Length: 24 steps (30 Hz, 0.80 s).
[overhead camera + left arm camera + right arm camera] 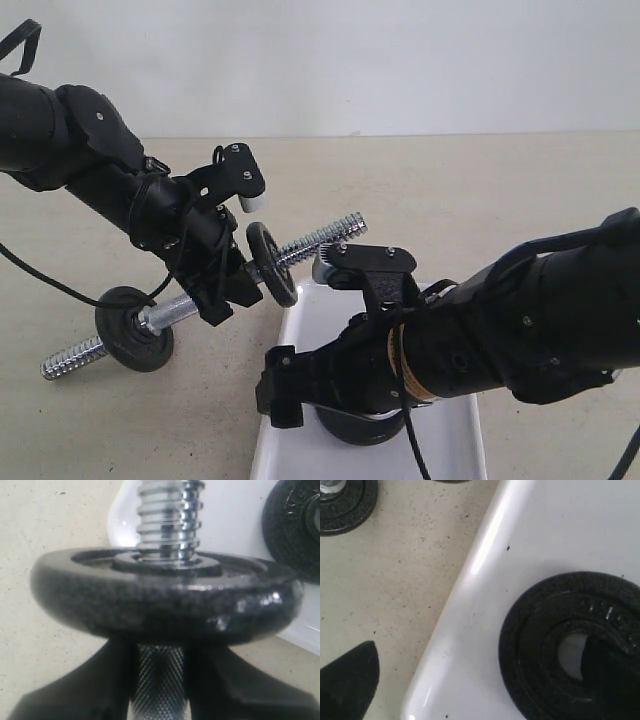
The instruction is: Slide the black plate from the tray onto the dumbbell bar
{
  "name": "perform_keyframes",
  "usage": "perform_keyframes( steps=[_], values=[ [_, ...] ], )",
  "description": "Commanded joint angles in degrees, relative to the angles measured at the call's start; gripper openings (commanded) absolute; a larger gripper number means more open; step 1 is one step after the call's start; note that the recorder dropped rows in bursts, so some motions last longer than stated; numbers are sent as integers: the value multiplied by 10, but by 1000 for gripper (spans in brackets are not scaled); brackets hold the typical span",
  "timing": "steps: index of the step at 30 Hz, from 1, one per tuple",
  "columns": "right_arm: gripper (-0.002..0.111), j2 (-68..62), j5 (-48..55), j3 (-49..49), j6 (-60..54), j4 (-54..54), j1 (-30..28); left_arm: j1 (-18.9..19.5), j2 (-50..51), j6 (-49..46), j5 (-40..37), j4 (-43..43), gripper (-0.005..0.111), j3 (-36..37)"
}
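Three black discs in the exterior view: the left gripper [225, 292] is clenched on the tilted shiny chrome dumbbell bar [310, 240], which carries two mounted discs [272, 263]. The right gripper [325, 392], jaws spread, hangs over the glossy white rectangular tray [310, 325] at lower centre, where the flat round cast-iron black plate [360, 428] lies. Left wrist view: one of the mounted discs fills mid-frame. Right wrist view: black plate lies flat lower right; central hole, raised rim, pebbled finish.

Table [480, 190]: flat beige top, finely dark-speckled, filling the frame below a pale wall; white tray [305, 335] lying flat on it, lower centre, glossy, low-rimmed; black disc [135, 328], left of frame, threaded on tilted dumbbell bar [70, 358], lower edge apparently resting on the surface.
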State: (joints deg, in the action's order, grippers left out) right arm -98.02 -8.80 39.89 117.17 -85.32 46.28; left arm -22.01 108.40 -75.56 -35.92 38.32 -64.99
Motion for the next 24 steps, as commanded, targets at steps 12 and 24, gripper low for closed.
perform_keyframes(
  steps=[12, 24],
  values=[
    [105, 1, 47, 2, -2, -2, 2, -3, -25, 2, 1, 41, 4, -10],
    [105, 1, -6, 2, -2, 1, 2, -3, -25, 2, 1, 40, 4, -10]
  ],
)
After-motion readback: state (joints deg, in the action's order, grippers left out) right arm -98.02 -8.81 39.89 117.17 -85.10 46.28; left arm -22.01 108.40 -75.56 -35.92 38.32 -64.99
